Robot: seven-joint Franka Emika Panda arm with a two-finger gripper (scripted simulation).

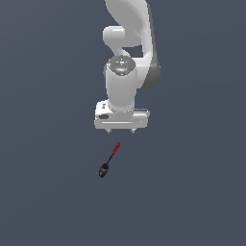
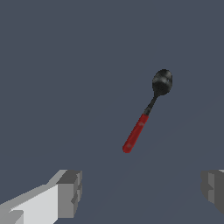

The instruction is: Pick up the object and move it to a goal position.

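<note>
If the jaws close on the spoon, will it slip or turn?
The spoon looks stiff and light, so it should lift easily. Its thin red handle may twist between the wide-open jaws. The glossy black bowl looks rounded and slippery, so gripping the handle seems safer.

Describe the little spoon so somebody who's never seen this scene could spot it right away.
Start at the white robot arm that comes down from the top of the exterior view over a plain dark grey-blue surface. Just below its open tool lies the spoon, untouched and far smaller than the tool. Nothing else lies there; a glossy black bowl and thin red handle mark it.
</note>
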